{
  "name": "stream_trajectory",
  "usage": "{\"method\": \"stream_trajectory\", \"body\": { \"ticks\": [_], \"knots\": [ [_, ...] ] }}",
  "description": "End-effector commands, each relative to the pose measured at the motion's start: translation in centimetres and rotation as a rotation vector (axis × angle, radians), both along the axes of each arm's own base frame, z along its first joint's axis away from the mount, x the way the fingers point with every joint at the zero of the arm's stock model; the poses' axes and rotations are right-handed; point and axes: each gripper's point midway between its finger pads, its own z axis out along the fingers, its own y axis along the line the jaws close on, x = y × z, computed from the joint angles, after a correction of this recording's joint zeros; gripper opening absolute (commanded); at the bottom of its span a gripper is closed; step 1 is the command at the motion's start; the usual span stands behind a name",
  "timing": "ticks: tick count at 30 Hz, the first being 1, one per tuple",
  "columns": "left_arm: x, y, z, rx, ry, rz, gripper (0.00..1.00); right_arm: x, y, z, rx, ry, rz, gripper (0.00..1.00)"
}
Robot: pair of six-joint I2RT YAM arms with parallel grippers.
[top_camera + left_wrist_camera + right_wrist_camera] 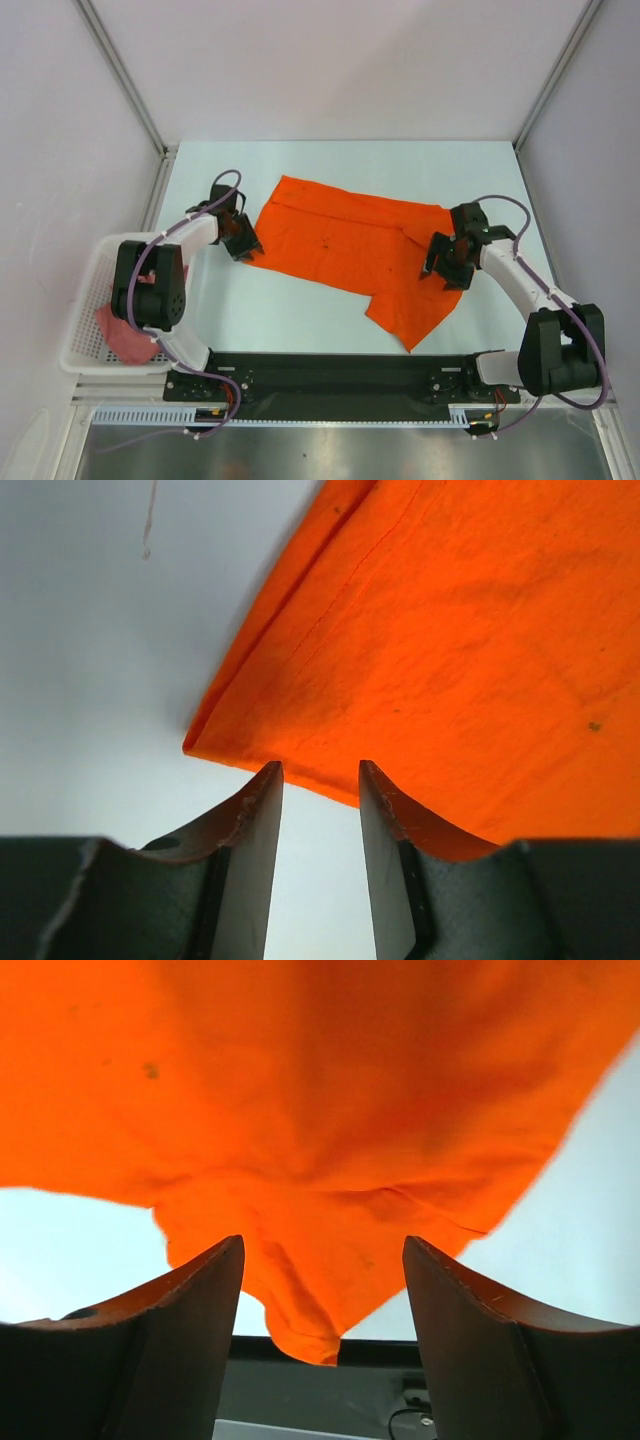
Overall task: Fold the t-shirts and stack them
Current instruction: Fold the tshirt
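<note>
The bright orange t-shirt (350, 240) lies spread on the white table, one flap reaching toward the near edge. My left gripper (245, 245) is at its left edge. In the left wrist view that gripper (320, 775) is open, its tips at the hem of the shirt (450, 630), with bare table between the fingers. My right gripper (440, 270) is at the shirt's right edge. In the right wrist view it (322, 1245) is wide open over a hanging corner of the shirt (320, 1080). The salmon-pink t-shirt (125, 338) lies crumpled in the basket.
A white lattice basket (85, 300) stands at the table's left edge beside the left arm. The black base rail (330, 375) runs along the near edge. Walls close in the table on the left, right and back.
</note>
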Motion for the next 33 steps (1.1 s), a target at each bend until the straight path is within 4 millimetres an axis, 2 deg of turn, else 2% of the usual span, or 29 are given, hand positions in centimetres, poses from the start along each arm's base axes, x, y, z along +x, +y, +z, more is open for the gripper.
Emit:
{"method": "stream_trajectory", "body": {
  "ticks": [1,4,5,6,10,11,12,14,15,19,25,29,33],
  "knots": [
    [1.4,-1.0,3.3,-0.039,-0.107,-0.019,0.41,0.0,-2.2,0.4,0.046,-0.01,-0.121,0.7],
    [2.2,-2.6,4.9,-0.082,-0.161,-0.093,0.42,3.3,-2.4,1.6,0.109,-0.088,-0.111,0.68],
    [2.5,-3.3,5.2,-0.098,-0.176,-0.11,0.42,4.2,-2.4,0.9,0.113,-0.072,-0.101,0.66],
    [2.7,-3.8,5.4,-0.118,-0.183,-0.116,0.42,5.8,-2.0,2.0,0.129,-0.111,-0.076,0.6],
    [2.5,-6.5,5.9,-0.186,-0.2,-0.18,0.41,10.0,-0.5,1.8,0.126,-0.181,0.013,0.44],
    [2.2,-7.4,5.9,-0.192,-0.199,-0.204,0.4,10.8,-0.4,1.6,0.117,-0.184,0.021,0.39],
    [2.1,-7.7,6.0,-0.196,-0.198,-0.215,0.4,11.1,0.0,0.1,0.1,-0.147,0.03,0.32],
    [1.6,-8.5,6.3,-0.209,-0.201,-0.238,0.4,12.4,0.5,0.0,0.108,-0.149,0.029,0.25],
    [1.2,-8.6,6.2,-0.212,-0.196,-0.244,0.4,12.7,0.8,-1.0,0.102,-0.126,0.03,0.24],
    [0.3,-8.9,6.8,-0.225,-0.208,-0.268,0.4,13.3,1.5,-2.7,0.075,-0.093,0.016,0.21],
    [-0.4,-8.5,7.9,-0.211,-0.236,-0.288,0.41,13.9,1.0,-3.8,0.029,-0.08,-0.052,0.2],
    [-0.5,-8.4,8.3,-0.204,-0.241,-0.301,0.41,15.5,-0.4,-4.8,-0.048,-0.097,-0.091,0.22],
    [-0.6,-8.4,8.7,-0.201,-0.246,-0.311,0.4,18.0,-1.4,-4.3,-0.106,-0.15,-0.105,0.24]
  ]
}}
